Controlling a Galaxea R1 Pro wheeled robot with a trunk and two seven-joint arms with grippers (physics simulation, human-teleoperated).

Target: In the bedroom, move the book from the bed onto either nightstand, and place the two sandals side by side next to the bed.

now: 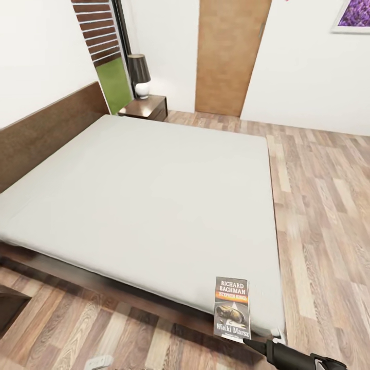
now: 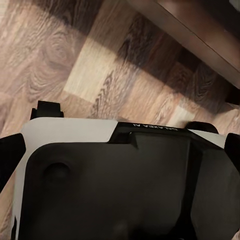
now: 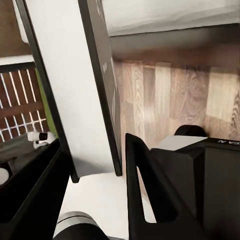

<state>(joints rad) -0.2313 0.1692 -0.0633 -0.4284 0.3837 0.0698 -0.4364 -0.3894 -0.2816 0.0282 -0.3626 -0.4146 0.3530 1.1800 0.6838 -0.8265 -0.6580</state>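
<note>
The book (image 1: 232, 307) stands upright over the near corner of the bed (image 1: 144, 195), its dark cover with white "RICHARD BACHMAN" lettering facing me. My right gripper (image 1: 255, 346) comes up from the lower edge of the head view and is shut on the book's lower edge. In the right wrist view the book (image 3: 75, 95) sits edge-on between the two black fingers (image 3: 145, 185). A nightstand (image 1: 148, 107) stands at the bed's far corner beside the headboard. In the left wrist view, my left gripper's dark fingers (image 2: 10, 155) sit wide apart over the floor, holding nothing. The sandals are out of view.
A lamp (image 1: 139, 75) stands on the nightstand. Behind it are a window (image 1: 105, 46) and a brown door (image 1: 231, 54). Wood-plank floor (image 1: 324, 205) runs along the bed's right side. A dark piece of furniture (image 1: 9, 304) juts in at the lower left.
</note>
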